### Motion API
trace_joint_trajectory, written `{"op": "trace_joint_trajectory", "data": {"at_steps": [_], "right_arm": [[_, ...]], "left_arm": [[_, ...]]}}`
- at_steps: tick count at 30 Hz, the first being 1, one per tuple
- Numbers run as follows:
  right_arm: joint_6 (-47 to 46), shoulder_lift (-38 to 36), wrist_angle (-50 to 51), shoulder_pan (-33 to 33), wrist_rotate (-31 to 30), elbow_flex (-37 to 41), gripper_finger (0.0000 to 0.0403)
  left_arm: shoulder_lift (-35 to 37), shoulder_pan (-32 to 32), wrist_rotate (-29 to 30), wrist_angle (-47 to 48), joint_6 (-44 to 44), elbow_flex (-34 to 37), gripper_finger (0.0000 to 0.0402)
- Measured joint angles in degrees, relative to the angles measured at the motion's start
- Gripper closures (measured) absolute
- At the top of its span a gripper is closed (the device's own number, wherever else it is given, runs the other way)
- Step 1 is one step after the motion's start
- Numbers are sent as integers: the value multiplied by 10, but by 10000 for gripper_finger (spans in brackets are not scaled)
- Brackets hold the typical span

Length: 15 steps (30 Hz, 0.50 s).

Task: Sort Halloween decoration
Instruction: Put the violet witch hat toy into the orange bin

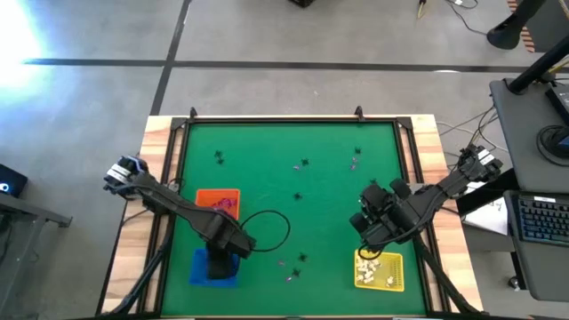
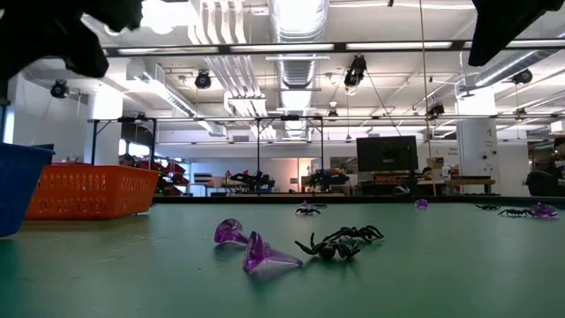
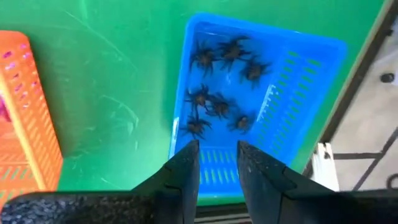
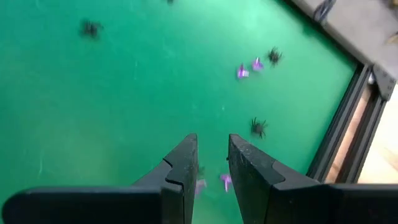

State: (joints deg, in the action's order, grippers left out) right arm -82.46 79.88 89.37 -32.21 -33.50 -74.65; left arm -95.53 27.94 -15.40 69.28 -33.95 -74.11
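Note:
Small black spiders and pinkish-purple trinkets lie scattered on the green mat. Up close in the low view are two purple pieces and two black spiders. My left gripper is open and empty, above the blue tray, in which several black spiders lie. My right gripper is also open and empty. It hangs over the mat just beyond the yellow tray, which holds white trinkets. A spider and purple pieces lie ahead of it.
The orange tray stands on the mat beyond the blue tray, with something pink in it. A black cable loop shows over the mat's middle. A raised dark frame borders the mat. A desk with a keyboard stands to the right.

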Motion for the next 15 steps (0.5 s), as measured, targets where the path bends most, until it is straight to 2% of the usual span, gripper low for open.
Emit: {"op": "trace_joint_trajectory", "data": {"at_steps": [2,6,12,15], "right_arm": [[0,0,-5,0,-28,0,321],[7,0,-42,10,-90,0,324],[92,0,-147,76,-76,0,330],[97,0,-178,115,-76,0,329]], "left_arm": [[20,0,14,2,3,0,313],[68,0,79,10,4,0,313],[142,0,192,26,4,0,312],[172,0,235,34,4,0,312]]}}
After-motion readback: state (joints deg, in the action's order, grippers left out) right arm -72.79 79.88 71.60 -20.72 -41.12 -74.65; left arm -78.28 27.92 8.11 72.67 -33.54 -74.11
